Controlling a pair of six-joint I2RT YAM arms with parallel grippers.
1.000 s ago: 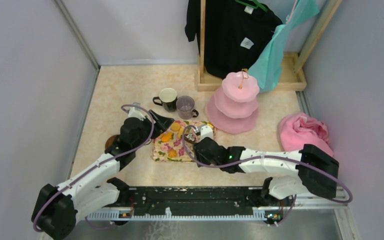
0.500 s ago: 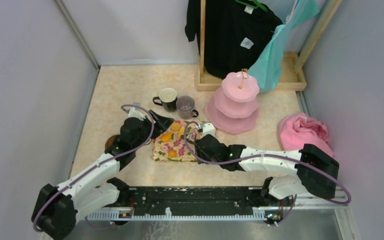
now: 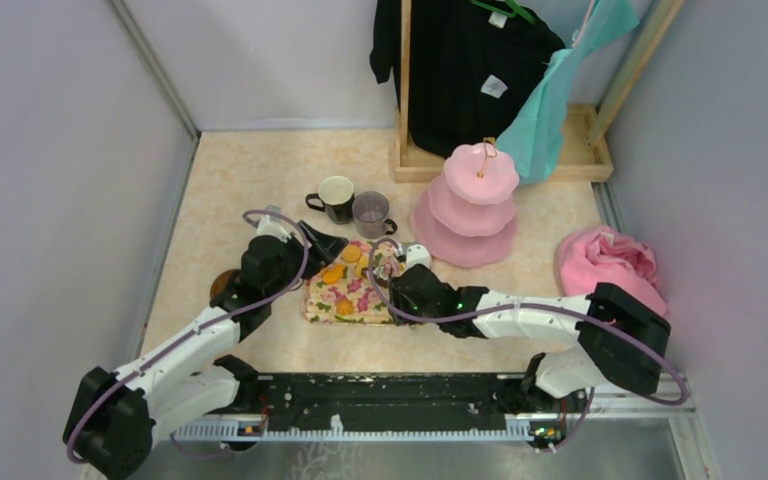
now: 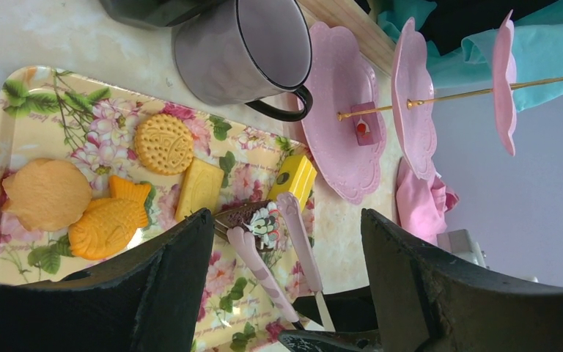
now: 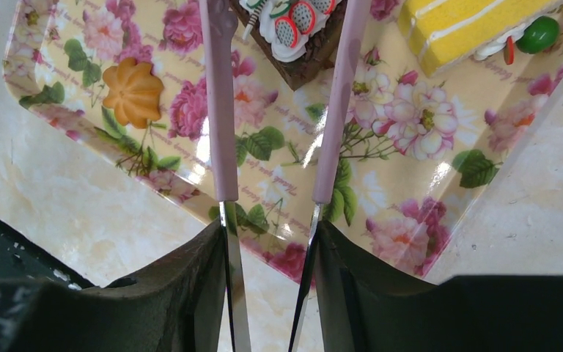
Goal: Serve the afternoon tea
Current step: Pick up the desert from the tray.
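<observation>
We show the left gripper (image 3: 326,243) poised at the far-left corner of the tray (image 3: 322,310), its jaws spread wide with nothing between them. The right gripper (image 5: 267,238) pinches the metal shanks of pink tongs (image 5: 216,110). The tong arms stand apart, and the brown cake (image 5: 293,40), topped with white cream, lies between their tips. We cannot tell whether the tips press the cake. Just beside it on the tray sits a yellow cake (image 5: 469,29). Toward the tray's left end lie the orange snacks (image 4: 110,220): a fish shape, a shell shape, a round biscuit and a pale bar. A flower-shaped one lies near the tray's edge. The stand (image 3: 470,200) is upright on the table (image 3: 260,180), beyond and right of the tray and apart from it. The black mug (image 3: 335,197) and smoky mug (image 3: 370,213) stand side by side just beyond the tray, handles turned outward. One coaster (image 3: 222,285) shows left of the tray, only partly in view.
</observation>
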